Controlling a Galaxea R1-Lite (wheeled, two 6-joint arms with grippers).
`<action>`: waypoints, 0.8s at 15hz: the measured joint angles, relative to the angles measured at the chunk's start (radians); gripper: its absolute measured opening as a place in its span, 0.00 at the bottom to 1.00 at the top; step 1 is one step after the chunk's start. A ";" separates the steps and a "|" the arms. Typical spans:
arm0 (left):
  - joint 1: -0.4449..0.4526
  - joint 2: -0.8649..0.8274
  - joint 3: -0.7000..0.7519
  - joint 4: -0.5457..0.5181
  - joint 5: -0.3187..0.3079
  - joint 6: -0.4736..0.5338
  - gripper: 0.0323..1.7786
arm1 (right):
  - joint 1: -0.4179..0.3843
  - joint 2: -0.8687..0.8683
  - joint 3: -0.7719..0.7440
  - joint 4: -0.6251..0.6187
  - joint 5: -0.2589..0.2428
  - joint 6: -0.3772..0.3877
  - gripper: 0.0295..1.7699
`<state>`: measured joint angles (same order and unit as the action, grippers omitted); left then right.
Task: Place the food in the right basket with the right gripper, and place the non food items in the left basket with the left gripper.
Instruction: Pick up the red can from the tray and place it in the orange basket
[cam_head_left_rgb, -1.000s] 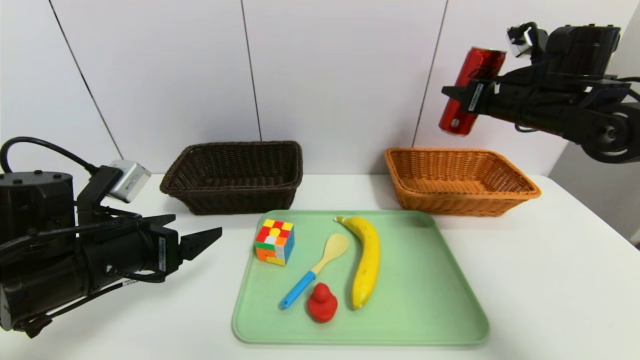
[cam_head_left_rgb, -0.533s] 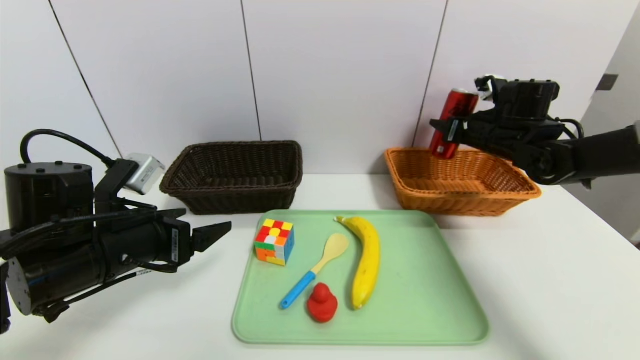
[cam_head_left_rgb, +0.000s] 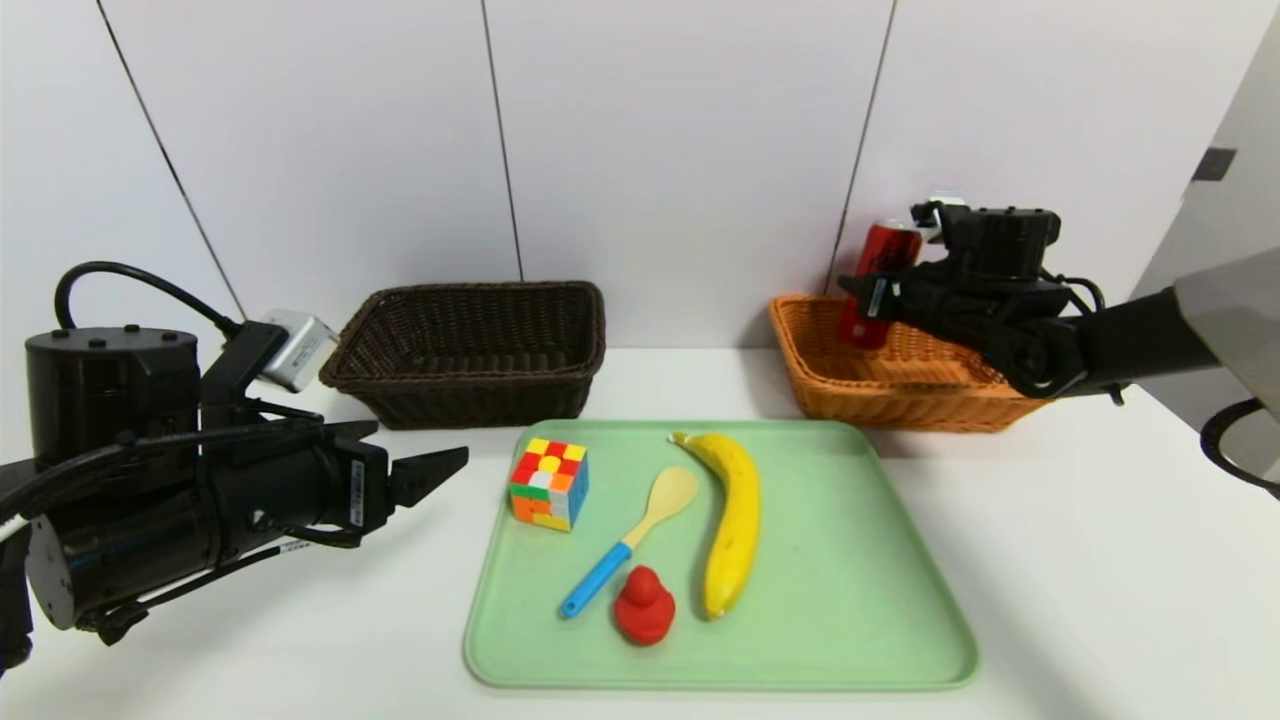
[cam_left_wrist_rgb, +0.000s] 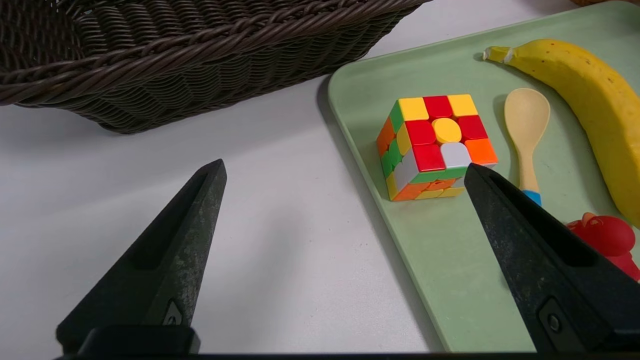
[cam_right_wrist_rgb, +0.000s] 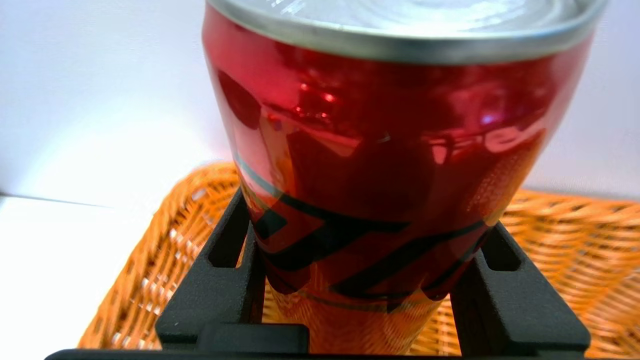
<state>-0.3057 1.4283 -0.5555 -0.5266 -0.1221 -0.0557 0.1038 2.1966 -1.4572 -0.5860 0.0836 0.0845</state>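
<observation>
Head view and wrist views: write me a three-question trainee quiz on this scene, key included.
1. Which gripper holds the red can?
2. True or false: the banana lies in the dark brown basket.
3. Fill in: the puzzle cube, spoon and rubber duck lie on the green ____.

Key: 1. the right gripper; 2. false; 3. tray.

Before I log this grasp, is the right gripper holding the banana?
No, the right gripper grips the red drink can.
</observation>
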 joint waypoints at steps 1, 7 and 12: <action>0.000 0.000 0.000 0.000 0.001 0.000 0.95 | 0.003 0.009 0.002 0.000 0.000 0.000 0.54; 0.000 0.010 -0.005 -0.002 0.013 0.000 0.95 | 0.011 0.029 0.047 -0.040 0.002 -0.009 0.54; -0.001 0.015 -0.004 -0.003 0.014 0.000 0.95 | 0.012 0.050 0.057 -0.087 0.003 -0.021 0.72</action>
<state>-0.3068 1.4436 -0.5598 -0.5296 -0.1081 -0.0557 0.1160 2.2466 -1.3998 -0.6730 0.0864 0.0638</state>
